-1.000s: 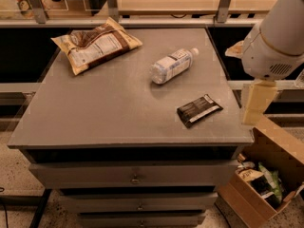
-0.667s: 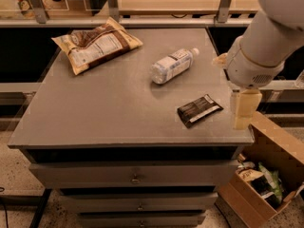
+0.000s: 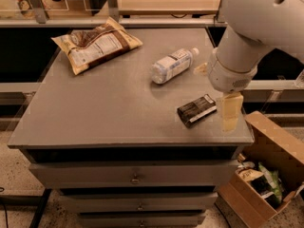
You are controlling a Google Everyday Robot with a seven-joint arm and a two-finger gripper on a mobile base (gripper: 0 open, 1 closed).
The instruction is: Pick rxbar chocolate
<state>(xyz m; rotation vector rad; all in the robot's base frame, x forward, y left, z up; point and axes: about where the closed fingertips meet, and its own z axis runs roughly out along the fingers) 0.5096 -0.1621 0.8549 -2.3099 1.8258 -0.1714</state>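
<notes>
Tool [image 3: 231,112] hangs just beside the small flat black rectangular bar wrapper [image 3: 197,110], near the grey desk [image 3: 104,113] front corner; its fingers are spread. It should centre over the wrapper, straddle its narrow width, then descend.

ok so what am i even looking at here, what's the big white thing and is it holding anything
The big white shape is a robot arm. Its hand, the pale yellowish part hanging below, hovers right of the small black bar near the front right corner of the grey cabinet top. Nothing seems held; the bar lies flat. One camera looks down on it all; where it is mounted isn't known. Also on top: a tan snack bag at the back left and a clear bottle on its side near the middle. A cardboard box sits on the floor at right.
</notes>
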